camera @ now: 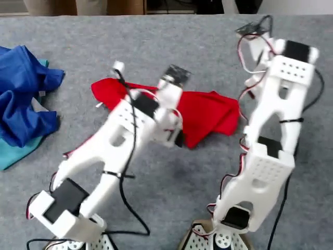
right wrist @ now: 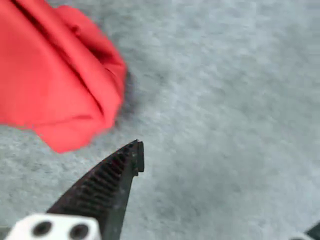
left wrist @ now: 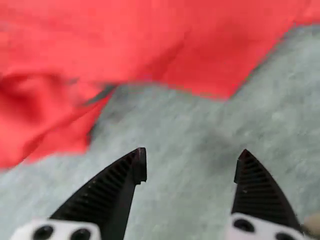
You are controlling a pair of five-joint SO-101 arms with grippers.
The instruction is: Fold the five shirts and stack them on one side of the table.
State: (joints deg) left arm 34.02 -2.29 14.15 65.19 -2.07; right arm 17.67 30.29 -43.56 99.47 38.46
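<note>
A red shirt [camera: 208, 117] is seen lying crumpled & unfolded on the grey surface [camera: 171, 182], approx. mid-way across it. The L claw [left wrist: 193, 155] is held wide open just beside the shirt's near edge, w/ nothing gripped. Bare surface is seen btwn its two black ribbed fingers [left wrist: 110, 200], and red cloth is spread just beyond the tips, untouched by them. In the high view the L arm [camera: 93, 156] is laid across the shirt's left part, so some cloth is hidden under it. The R claw [right wrist: 225, 187] is likewise held wide & empty: one finger is seen w/ its tip just short of the shirt's rounded, bunched end, the other at the frame corner. The R arm [camera: 268, 172] is stood up just off the shirt's right end. A blue shirt [camera: 23, 99] is heaped well apart from the red one, off its left end at the surface's edge. It is piled on a teal shirt [camera: 15, 153], a strip of which is seen underneath. Whether the teal one is folded can't be told.
</note>
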